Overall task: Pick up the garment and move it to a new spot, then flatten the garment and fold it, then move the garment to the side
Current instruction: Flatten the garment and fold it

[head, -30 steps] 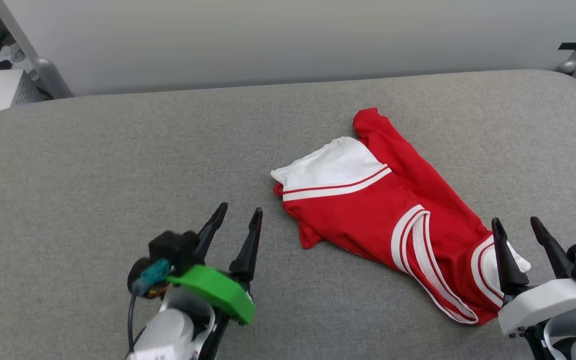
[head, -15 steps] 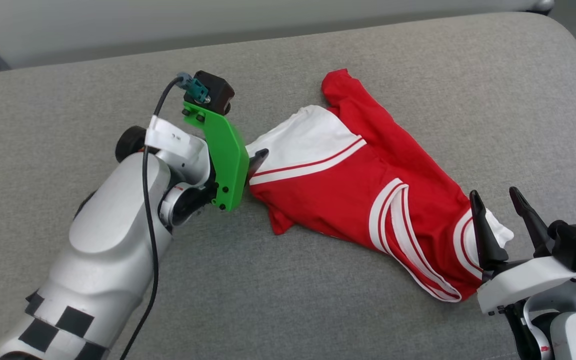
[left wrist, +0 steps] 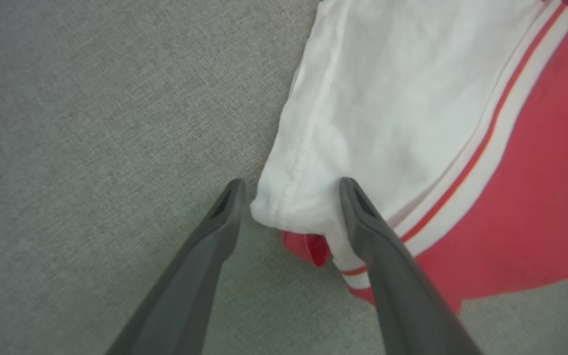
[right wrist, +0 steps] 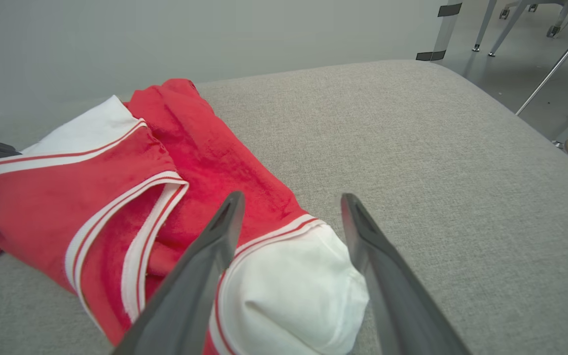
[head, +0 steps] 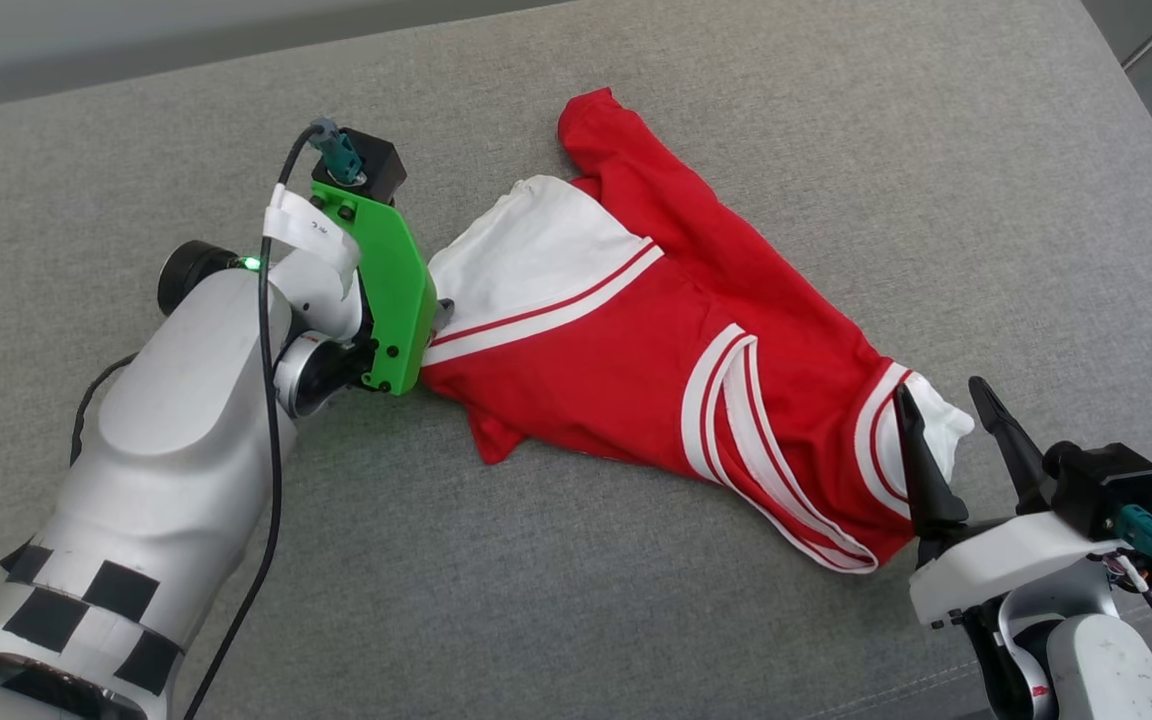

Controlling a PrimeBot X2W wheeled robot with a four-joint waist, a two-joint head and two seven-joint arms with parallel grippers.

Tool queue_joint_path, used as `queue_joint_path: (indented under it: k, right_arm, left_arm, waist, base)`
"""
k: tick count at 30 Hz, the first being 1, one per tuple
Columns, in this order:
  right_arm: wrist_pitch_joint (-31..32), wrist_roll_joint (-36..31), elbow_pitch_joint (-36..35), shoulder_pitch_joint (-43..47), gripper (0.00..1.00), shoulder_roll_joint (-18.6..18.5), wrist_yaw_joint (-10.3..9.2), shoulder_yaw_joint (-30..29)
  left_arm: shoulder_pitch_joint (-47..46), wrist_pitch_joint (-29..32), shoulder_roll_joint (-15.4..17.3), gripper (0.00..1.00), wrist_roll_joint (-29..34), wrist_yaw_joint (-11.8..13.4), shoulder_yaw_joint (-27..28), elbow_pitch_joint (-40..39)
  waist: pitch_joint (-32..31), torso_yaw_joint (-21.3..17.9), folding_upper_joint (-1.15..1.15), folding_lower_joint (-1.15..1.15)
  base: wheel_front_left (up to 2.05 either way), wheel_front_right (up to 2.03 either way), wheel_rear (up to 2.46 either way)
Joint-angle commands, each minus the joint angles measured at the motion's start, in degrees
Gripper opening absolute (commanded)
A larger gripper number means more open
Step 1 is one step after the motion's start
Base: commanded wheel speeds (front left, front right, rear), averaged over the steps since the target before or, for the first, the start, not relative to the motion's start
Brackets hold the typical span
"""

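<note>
Left gripper (left wrist: 289, 190) moved up to the jersey T-shirt's (head: 616, 380) sleeve (left wrist: 387, 98).
We see both grippers wide open, empty; right gripper (head: 941, 392) straddles other sleeve (right wrist: 289, 291) on grey cushion (head: 636, 620). Shallow pinch could slip.

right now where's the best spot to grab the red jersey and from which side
Take the garment by its two white sleeves, which stick out at opposite ends of the crumpled heap. The left sleeve has its hemmed corner between the fingers of the open left gripper, which comes from the robot's left. The right sleeve bulges between those of the open right gripper, from the near right.
</note>
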Motion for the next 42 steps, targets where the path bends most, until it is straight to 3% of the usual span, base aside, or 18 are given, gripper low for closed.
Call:
queue_joint_path:
  k: [1, 7, 9, 10, 17, 27, 33, 42]
  right_arm:
    - [-0.54, -0.42, 0.38, -0.82, 1.0, 0.42, -0.05, 0.34]
    - [-0.89, -0.62, 1.36, -1.1, 1.0, 0.62, -0.05, 0.81]
    - [-0.92, -0.68, 1.51, -1.2, 1.0, 0.68, -0.05, 1.01]
    - [-0.94, -0.73, 1.57, -1.25, 1.0, 0.71, -0.05, 1.08]
    - [-0.72, -0.92, 2.11, -0.94, 1.0, 0.27, -0.05, 0.87]
    - [0.98, -0.95, 1.64, 1.04, 1.0, -0.88, -0.05, -0.65]
    - [2.61, -0.89, 1.43, 3.25, 1.0, -1.39, -0.05, -1.4]
    - [4.92, -0.84, 0.68, 5.87, 1.0, -1.7, -0.05, -1.97]
  left_arm:
    - [-1.28, -0.73, 0.39, 1.0, 0.28, -0.1, -0.22, 0.77]
    - [-1.56, -1.16, -0.32, 1.0, -0.13, -0.14, -1.79, 2.91]
    - [-1.39, -0.82, -0.73, 0.09, -1.22, -0.15, -2.67, 2.82]
    - [-1.37, -1.44, -0.85, 0.0, -2.12, -0.15, -2.68, 2.49]
    - [-1.88, -7.15, -0.02, 0.0, -3.72, -0.16, -3.65, 1.85]
    - [0.71, -23.71, 0.95, 0.0, -5.89, -0.17, 0.02, -0.78]
    - [8.29, -32.47, 2.27, 0.0, -6.72, 0.51, 2.05, -5.09]
    - [25.04, -40.22, 2.1, 0.0, -9.11, 3.05, 2.53, -10.7]
  waist:
    - [0.24, -0.3, 0.0, 0.0]
    - [0.4, -0.3, 0.0, 0.0]
    - [0.42, -0.23, 0.0, 0.0]
    - [0.41, -0.17, 0.0, 0.0]
    - [-1.12, 0.96, 0.0, 0.0]
    - [-6.17, 6.39, 0.0, 0.0]
    - [-9.47, 11.54, 0.0, 0.0]
    - [-12.13, 17.02, 0.0, 0.0]
  base:
    - [0.0, 0.0, 0.0]
    - [0.0, 0.0, 0.0]
    - [0.0, 0.0, 0.0]
    - [0.0, 0.0, 0.0]
    - [0.0, 0.0, 0.0]
    - [0.0, 0.0, 0.0]
    - [0.0, 0.0, 0.0]
    - [0.0, 0.0, 0.0]
